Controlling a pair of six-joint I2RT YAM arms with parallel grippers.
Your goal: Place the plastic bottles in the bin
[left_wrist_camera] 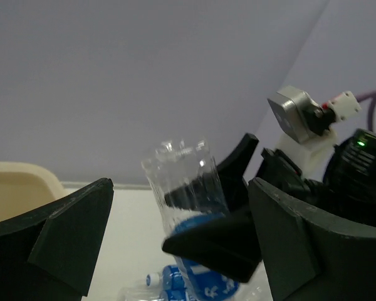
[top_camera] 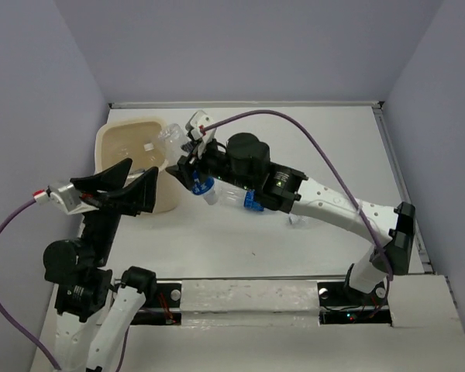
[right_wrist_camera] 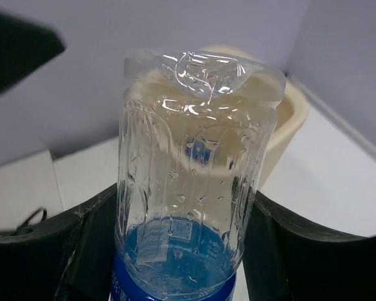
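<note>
My right gripper [top_camera: 189,164] [right_wrist_camera: 183,251] is shut on a clear plastic bottle [top_camera: 175,144] [right_wrist_camera: 191,182] with a blue label. It holds the bottle base-up at the right rim of the cream bin [top_camera: 122,138] [right_wrist_camera: 287,119]. Its fingers [right_wrist_camera: 94,248] press both sides of the bottle. At the bin's near side my left gripper [top_camera: 125,188] [left_wrist_camera: 182,210] stands wide open and holds nothing. In the left wrist view the held bottle [left_wrist_camera: 183,179] shows beyond its fingers [left_wrist_camera: 69,235]. Inside the bin lies a clear bottle with a white cap [top_camera: 146,146].
More blue-labelled bottles [top_camera: 244,199] [left_wrist_camera: 166,282] lie on the white table under my right arm. Grey-lilac walls close in the table on the left, back and right. A purple cable [top_camera: 294,128] arcs over the right arm.
</note>
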